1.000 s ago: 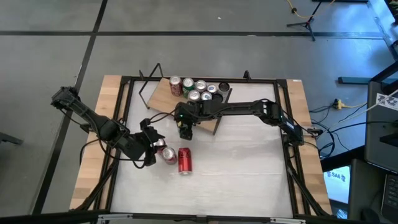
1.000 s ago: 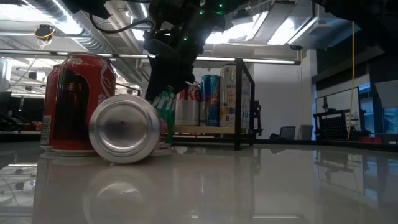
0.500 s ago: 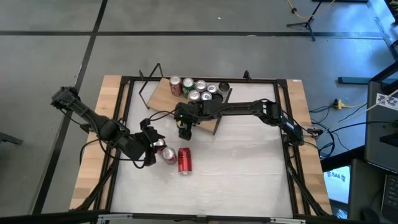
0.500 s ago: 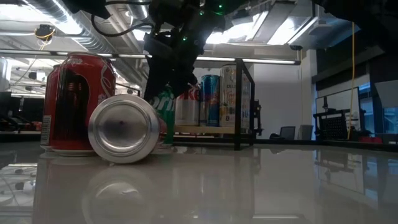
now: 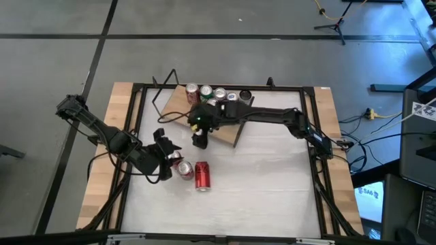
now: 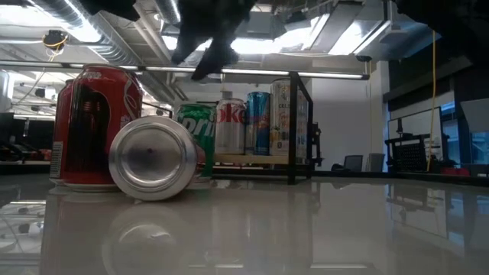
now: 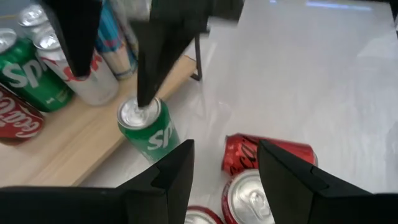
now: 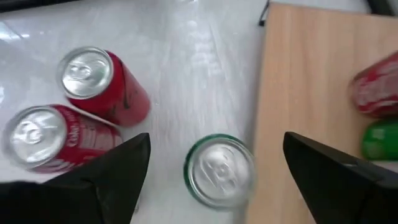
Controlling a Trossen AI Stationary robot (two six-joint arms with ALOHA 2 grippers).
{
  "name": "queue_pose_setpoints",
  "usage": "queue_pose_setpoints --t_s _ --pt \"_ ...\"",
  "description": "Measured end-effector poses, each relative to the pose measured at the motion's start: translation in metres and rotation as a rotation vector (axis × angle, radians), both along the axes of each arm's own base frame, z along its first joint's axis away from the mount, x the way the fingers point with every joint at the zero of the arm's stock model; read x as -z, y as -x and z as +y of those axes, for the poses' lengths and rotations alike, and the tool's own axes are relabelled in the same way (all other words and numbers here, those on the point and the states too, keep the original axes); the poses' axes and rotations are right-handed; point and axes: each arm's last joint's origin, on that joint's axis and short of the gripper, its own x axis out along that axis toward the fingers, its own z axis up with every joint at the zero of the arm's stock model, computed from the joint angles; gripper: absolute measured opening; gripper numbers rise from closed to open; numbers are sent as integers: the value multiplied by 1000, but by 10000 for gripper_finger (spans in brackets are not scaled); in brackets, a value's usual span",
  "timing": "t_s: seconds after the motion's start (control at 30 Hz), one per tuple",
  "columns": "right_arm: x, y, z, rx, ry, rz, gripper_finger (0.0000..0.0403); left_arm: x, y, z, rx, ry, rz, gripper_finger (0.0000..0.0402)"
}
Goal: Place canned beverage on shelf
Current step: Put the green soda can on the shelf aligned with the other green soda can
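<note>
Right end effector (image 8: 211,180) wide open — above green can (image 8: 219,169), not touching.

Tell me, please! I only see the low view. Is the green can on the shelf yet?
Observer: It doesn't look so. In the right wrist view the green can stands on the white table, right beside the shelf board's edge.
Operator: Where's the hand near it?
Observer: The right hand hangs over that can, fingers open.
Operator: And the other hand?
Observer: The left hand is beside the red cans, open and holding nothing.
</note>
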Motion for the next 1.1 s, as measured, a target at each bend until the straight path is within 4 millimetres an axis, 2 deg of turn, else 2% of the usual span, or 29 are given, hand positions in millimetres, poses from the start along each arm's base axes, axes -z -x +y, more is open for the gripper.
queue_pose_setpoints --t_s 0.1,0.3,0.57,0.73,0.87,1.1 --pt "-20 12 1 -10 24 1 360 -1 -2 2 -15 -8 -17 165" --pt "-60 51 9 17 90 29 360 -6 -14 12 -1 -9 -52 165" --pt "-96 94 43 54 263 57 360 -13 -35 47 -29 50 -115 165" --pt "-105 116 63 5 285 105 360 -17 -45 74 -25 93 -150 165" --pt "-109 130 75 -34 292 153 360 -16 -56 88 23 97 -164 165" --pt "-95 154 92 -8 316 206 360 -2 -76 97 91 -37 -108 165"
